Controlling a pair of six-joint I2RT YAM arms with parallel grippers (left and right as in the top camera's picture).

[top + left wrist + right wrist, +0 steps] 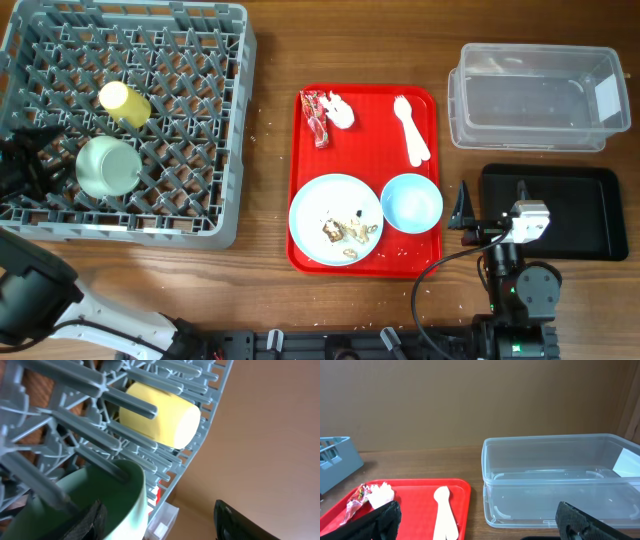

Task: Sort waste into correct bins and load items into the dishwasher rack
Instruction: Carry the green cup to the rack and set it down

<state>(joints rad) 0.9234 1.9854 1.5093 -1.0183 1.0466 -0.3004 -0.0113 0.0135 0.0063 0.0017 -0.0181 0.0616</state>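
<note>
The grey dishwasher rack (200, 215) stands at the left and holds the yellow cup (124, 102) on its side and the pale green bowl (108, 166). My left gripper (35, 160) is open at the bowl's left. In the left wrist view one finger sits at the bowl's (107, 505) rim and the other stands far off, jaws (160, 525) open; the cup (160, 415) lies beyond. The red-and-white wrapper (317, 116), tissue (341, 112), fork and spoon (412, 130), plate (318, 195) with food scraps (348, 231) and blue bowl (411, 201) lie on the red tray. My right gripper (490, 200) is open and empty (477, 527).
The clear tub (535, 95) stands at the back right, with the black tray (570, 215) in front of it under my right wrist. The red serving tray (365, 100) lies mid-table. The tub (560, 480) and the red tray (410, 505) show in the right wrist view.
</note>
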